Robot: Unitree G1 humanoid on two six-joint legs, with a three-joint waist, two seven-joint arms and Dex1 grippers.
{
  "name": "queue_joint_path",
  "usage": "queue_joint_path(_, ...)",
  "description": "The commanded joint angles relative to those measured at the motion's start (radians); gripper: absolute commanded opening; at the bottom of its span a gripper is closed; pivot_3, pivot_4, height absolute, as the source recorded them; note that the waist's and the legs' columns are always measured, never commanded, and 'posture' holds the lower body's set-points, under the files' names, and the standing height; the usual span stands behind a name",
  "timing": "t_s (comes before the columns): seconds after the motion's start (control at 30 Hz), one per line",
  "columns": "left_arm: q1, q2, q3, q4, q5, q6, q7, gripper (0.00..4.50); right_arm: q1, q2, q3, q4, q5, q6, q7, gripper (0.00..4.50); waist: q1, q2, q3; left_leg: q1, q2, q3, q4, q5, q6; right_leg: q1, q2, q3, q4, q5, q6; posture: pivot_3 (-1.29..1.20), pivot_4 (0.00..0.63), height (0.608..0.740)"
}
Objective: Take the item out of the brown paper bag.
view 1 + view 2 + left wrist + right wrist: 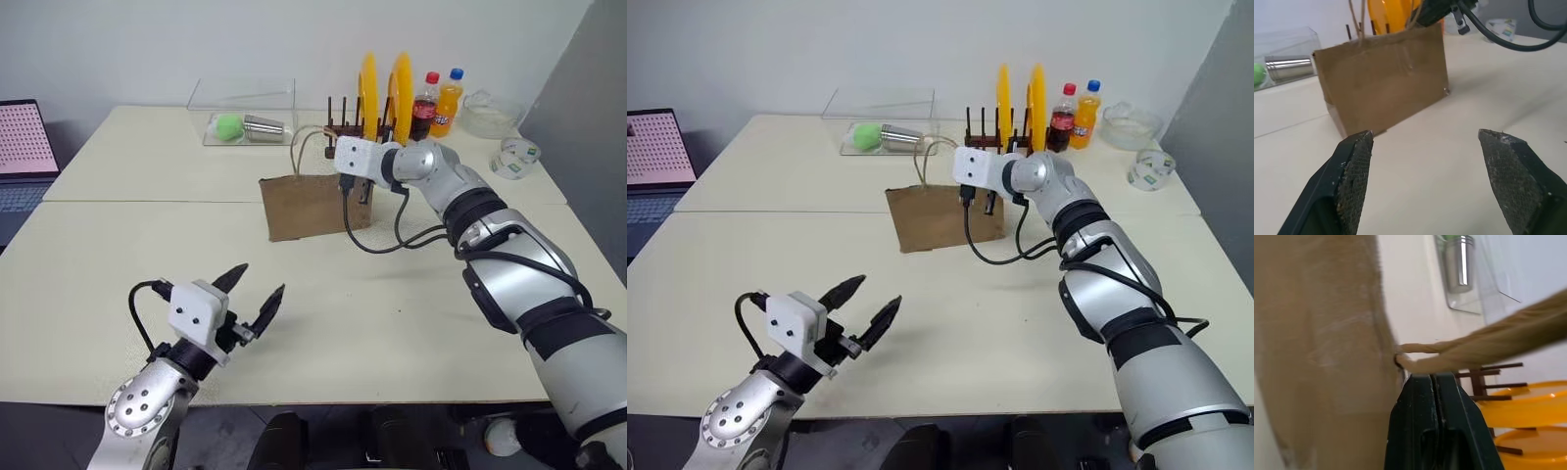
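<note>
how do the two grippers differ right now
The left gripper hovers low over the near table with its fingers spread wide, holding nothing. The right gripper is stretched out to the brown paper bag at its top edge, fingers pressed shut beside a cord handle. Both have two black fingers.

Head stereo pair overlooking table (pixel 411 323), wrist cameras close, all sharing brown paper bag (pixel 309 206)
</note>
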Motion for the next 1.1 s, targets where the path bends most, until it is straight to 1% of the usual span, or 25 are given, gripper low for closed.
queue_joint_path(0.03,0.019,0.033,-0.018,-0.023,0.009,-0.048,-0.029,3.59,-0.002,-0.028,-0.022,-0.042,0.012,-0.062,0.147,0.04,-0.001,0.0,0.0,0.0,0.0,0.0,0.0,0.0,0.0,0.0,0.0,0.0,0.0,0.0,0.0,0.0,0.15,0.74)
queue_joint_path(0.13,0.034,0.068,-0.019,-0.023,0.0,-0.052,-0.057,3.59,0.047,-0.069,-0.043,-0.107,0.064,-0.114,0.355,0.04,-0.003,0.0,0.0,0.0,0.0,0.0,0.0,0.0,0.0,0.0,0.0,0.0,0.0,0.0,0.0,0.0,0.15,0.74)
queue_joint_path(0.27,0.046,0.111,-0.013,-0.025,-0.014,-0.055,-0.092,3.59,0.117,-0.116,-0.069,-0.236,0.121,-0.12,0.506,0.04,-0.004,0.0,0.0,0.001,0.0,-0.001,0.0,0.0,0.0,0.001,0.0,-0.001,-0.001,0.0,0.0,0.0,0.15,0.74)
queue_joint_path(0.37,0.057,0.139,0.005,-0.024,-0.031,-0.058,-0.115,3.59,0.185,-0.15,-0.08,-0.373,0.167,-0.091,0.601,0.04,-0.005,0.002,0.001,0.001,0.001,-0.001,0.0,0.0,0.0,0.001,0.0,-0.001,-0.001,0.0,0.0,0.0,0.15,0.74)
queue_joint_path(0.47,0.068,0.163,0.032,-0.024,-0.061,-0.056,-0.142,3.59,0.24,-0.171,-0.09,-0.494,0.199,-0.044,0.641,0.04,-0.009,0.003,0.002,0.001,0.001,0.0,0.0,0.0,0.0,0.001,0.0,-0.001,-0.001,0.0,0.0,0.0,0.15,0.74)
queue_joint_path(0.6,0.063,0.194,0.066,-0.014,-0.098,-0.056,-0.176,3.59,0.294,-0.19,-0.108,-0.632,0.236,0.012,0.649,0.04,-0.01,0.003,0.002,0.001,0.001,0.0,0.0,0.0,0.0,0.001,0.0,-0.001,-0.001,0.0,0.0,0.0,0.15,0.74)
queue_joint_path(0.67,0.007,0.235,0.084,0.024,-0.105,-0.064,-0.213,3.59,0.373,-0.193,-0.163,-0.817,0.318,0.123,0.636,0.04,-0.006,0.003,0.002,0.0,0.001,-0.001,0.0,0.0,0.0,0.001,0.0,-0.002,-0.001,0.0,0.0,0.0,0.15,0.74)
queue_joint_path(0.7,-0.033,0.261,0.088,0.059,-0.082,-0.085,-0.226,3.59,0.429,-0.201,-0.185,-0.93,0.351,0.192,0.627,0.04,-0.002,0.003,0.002,0.0,0.001,-0.002,0.0,0.0,0.0,0.001,0.0,-0.002,-0.001,0.0,0.0,0.0,0.15,0.74)
queue_joint_path(0.73,-0.068,0.286,0.088,0.093,-0.055,-0.106,-0.236,3.76,0.482,-0.211,-0.201,-1.03,0.375,0.257,0.616,0.01,0.004,0.003,0.002,0.0,0.001,-0.002,0.0,0.0,0.0,0.001,0.0,-0.002,-0.001,0.0,0.0,0.0,0.15,0.74)
queue_joint_path(0.8,-0.143,0.342,0.076,0.179,-0.012,-0.168,-0.283,4.14,0.612,-0.237,-0.227,-1.243,0.415,0.406,0.586,0.4,0.014,0.003,0.002,0.0,0.001,-0.003,0.0,0.0,0.0,0.001,0.0,-0.003,-0.001,0.0,0.0,0.0,0.15,0.74)
queue_joint_path(0.83,-0.178,0.367,0.066,0.222,0.002,-0.201,-0.311,4.42,0.675,-0.247,-0.24,-1.343,0.433,0.482,0.564,0.63,0.016,0.003,0.002,0.0,0.001,-0.003,0.0,0.0,0.0,0.001,0.0,-0.003,-0.001,0.0,0.0,0.0,0.15,0.74)
queue_joint_path(0.87,-0.206,0.389,0.059,0.263,0.012,-0.234,-0.339,4.5,0.729,-0.254,-0.249,-1.431,0.449,0.553,0.541,0.93,0.019,0.003,0.002,-0.001,0.001,-0.003,0.0,0.0,0.0,0.001,0.0,-0.003,-0.001,0.0,0.0,0.0,0.15,0.74)
queue_joint_path(0.93,-0.249,0.413,0.048,0.331,0.022,-0.286,-0.378,4.5,0.807,-0.264,-0.261,-1.558,0.461,0.658,0.49,1.65,0.018,0.004,0.002,-0.001,0.001,-0.002,0.0,0.0,0.0,0.0,0.0,-0.002,-0.003,0.0,0.0,0.0,0.15,0.74)
queue_joint_path(1.03,-0.338,0.44,0.012,0.452,0.046,-0.38,-0.447,4.5,0.973,-0.29,-0.289,-1.762,0.475,0.816,0.404,2.77,0.015,0.004,0.002,-0.002,0.001,-0.001,0.0,0.0,0.0,-0.001,-0.001,-0.002,-0.003,0.0,0.0,0.0,0.15,0.74)
queue_joint_path(1.1,-0.388,0.439,-0.021,0.52,0.065,-0.442,-0.482,4.5,1.074,-0.319,-0.302,-1.874,0.485,0.895,0.365,3.5,0.016,0.004,0.002,-0.003,0.001,-0.001,-0.001,0.0,0.0,-0.001,-0.001,-0.003,-0.003,-0.001,0.001,0.0,0.15,0.74)
